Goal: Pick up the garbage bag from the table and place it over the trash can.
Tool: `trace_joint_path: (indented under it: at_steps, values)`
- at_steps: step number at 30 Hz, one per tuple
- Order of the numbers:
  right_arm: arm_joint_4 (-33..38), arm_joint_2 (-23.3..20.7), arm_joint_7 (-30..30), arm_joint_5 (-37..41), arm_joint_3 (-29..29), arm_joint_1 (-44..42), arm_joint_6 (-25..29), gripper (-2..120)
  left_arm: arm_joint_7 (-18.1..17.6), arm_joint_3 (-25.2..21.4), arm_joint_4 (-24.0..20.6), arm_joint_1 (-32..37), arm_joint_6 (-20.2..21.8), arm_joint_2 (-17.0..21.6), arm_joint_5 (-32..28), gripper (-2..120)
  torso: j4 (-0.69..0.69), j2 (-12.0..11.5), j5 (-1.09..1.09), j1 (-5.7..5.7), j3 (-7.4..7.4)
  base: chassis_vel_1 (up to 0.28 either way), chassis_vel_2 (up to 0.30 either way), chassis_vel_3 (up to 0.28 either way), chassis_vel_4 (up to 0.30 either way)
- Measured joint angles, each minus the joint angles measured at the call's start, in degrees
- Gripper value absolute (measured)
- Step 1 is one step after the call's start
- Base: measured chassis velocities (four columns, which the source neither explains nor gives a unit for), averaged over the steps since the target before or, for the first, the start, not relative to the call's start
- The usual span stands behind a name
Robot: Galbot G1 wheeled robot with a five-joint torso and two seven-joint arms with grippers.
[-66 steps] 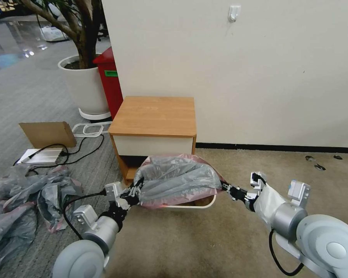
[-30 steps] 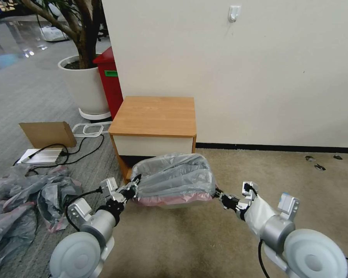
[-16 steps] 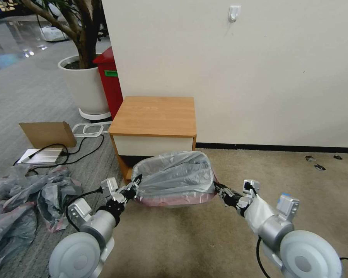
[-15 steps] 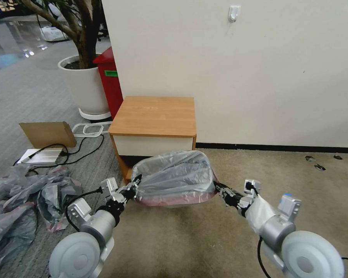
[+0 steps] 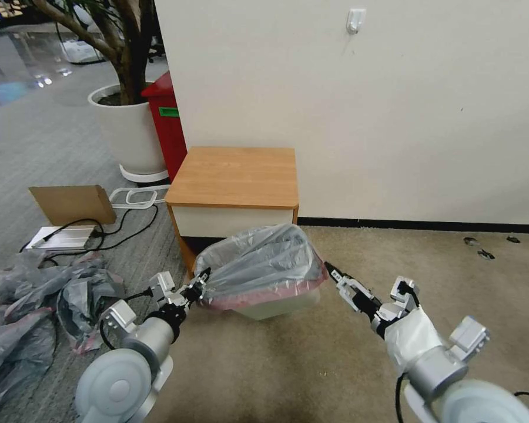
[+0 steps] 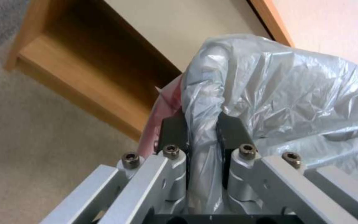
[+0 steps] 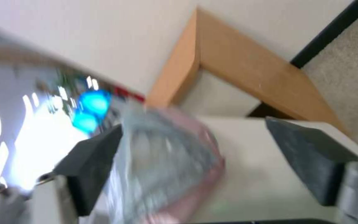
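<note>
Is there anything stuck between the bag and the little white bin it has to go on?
Nothing visible is. The garbage bag already drapes over the trash can, pink band around its top. The left gripper pinches the bag's edge; the right gripper is open, just beside it.

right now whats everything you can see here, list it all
garbage bag: one, grey with pink rim, draped over the trash can
trash can: one, cream-white, on carpet before the table
table: one, light wood, white drawer, against the wall
red bin: one, behind the table
plant pot: one, white, holds a tree
cardboard piece: one, brown, on floor
plastic sheeting: grey heap, floor at left
wall hook: one, white
left claw: shut on the bag's edge
right claw: open, beside the bag
</note>
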Motion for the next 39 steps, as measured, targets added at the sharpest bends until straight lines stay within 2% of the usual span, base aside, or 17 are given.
trace_joint_path:
  at_steps: [1, 5, 13, 18, 21, 22, 26, 28, 30, 32, 33, 38, 39]
  values:
    - [-0.98, 1.03, 1.16, 0.67, -0.95, 0.94, 2.22, 97, -0.13, 0.01, -0.04, -0.07, -0.04, -0.07, -0.38, 9, 0.01, 0.00, 0.01, 0.00, 0.00, 0.000, 0.000, 0.000, 0.000]
    - [-3.30, 2.49, 2.65, 1.02, -2.97, 3.11, 6.24, 100, -0.34, 0.23, -0.30, -0.27, -0.08, -0.17, -1.13, 9, 0.01, 0.00, 0.01, 0.00, 0.00, 0.000, 0.000, 0.000, 0.000]
    - [-5.24, 4.45, 2.94, 0.72, -5.24, 4.78, 7.80, 100, -0.41, 0.24, -0.65, -0.24, -0.10, -0.51, -1.53, 9, 0.01, 0.00, 0.01, 0.00, 0.00, 0.000, 0.000, 0.000, 0.000]
    - [-5.86, 4.92, 2.86, -0.47, -6.15, 5.39, 7.95, 94, -0.46, 0.34, -0.76, -0.20, -0.10, -0.85, -1.40, 9, 0.01, 0.00, 0.01, 0.00, 0.00, 0.000, 0.000, 0.000, 0.000]
    - [-6.09, 4.94, 2.82, -0.72, -6.42, 5.52, 8.15, 80, -0.53, 0.39, -1.07, -0.19, -0.10, -1.04, -1.18, 9, 0.01, 0.00, 0.01, 0.00, 0.00, 0.000, 0.000, 0.000, 0.000]
    - [-6.09, 4.94, 2.82, -0.72, -6.42, 5.52, 8.15, 80, -0.53, 0.39, -1.07, -0.19, -0.10, -1.04, -1.18, 9, 0.01, 0.00, 0.01, 0.00, 0.00, 0.000, 0.000, 0.000, 0.000]
    - [-6.21, 4.92, 2.82, -0.85, -6.56, 5.77, 8.36, 63, -0.55, 0.46, -1.19, 0.06, -0.06, -1.28, -0.70, 9, 0.01, 0.00, 0.01, 0.00, 0.00, 0.000, 0.000, 0.000, 0.000]
    - [-6.21, 4.94, 2.82, -0.87, -6.59, 5.78, 8.36, 60, -0.55, 0.51, -1.19, 0.08, -0.05, -1.35, -0.61, 9, 0.01, 0.00, 0.01, 0.00, 0.00, 0.000, 0.000, 0.000, 0.000]
    - [-6.21, 4.98, 2.79, -0.88, -6.69, 5.79, 8.37, 47, -0.55, 0.74, -1.24, 0.10, -0.04, -1.50, -0.28, 9, 0.01, 0.00, 0.01, 0.00, 0.00, 0.000, 0.000, 0.000, 0.000]
    - [-6.21, 4.99, 2.78, -0.89, -6.70, 5.79, 8.37, 46, -0.55, 0.80, -1.27, 0.10, -0.04, -1.51, -0.18, 9, 0.01, 0.00, 0.01, 0.00, 0.00, 0.000, 0.000, 0.000, 0.000]
    - [-6.19, 5.04, 2.76, -0.90, -6.75, 5.80, 8.37, 37, -0.55, 0.92, -1.31, 0.10, -0.02, -1.51, -0.01, 9, 0.01, 0.00, 0.01, 0.00, 0.00, 0.000, 0.000, 0.000, 0.000]
    - [-6.06, 5.15, 2.71, -0.90, -6.84, 5.75, 8.36, 24, -0.55, 1.00, -1.33, 0.09, 0.02, -1.35, 0.04, 9, 0.01, 0.00, 0.01, 0.00, 0.00, 0.000, 0.000, 0.000, 0.000]
    - [-5.93, 5.23, 2.68, -0.90, -6.91, 5.72, 8.34, 17, -0.55, 1.01, -1.35, 0.05, 0.02, -1.23, 0.05, 9, 0.01, 0.00, 0.01, 0.00, 0.00, 0.000, 0.000, 0.000, 0.000]
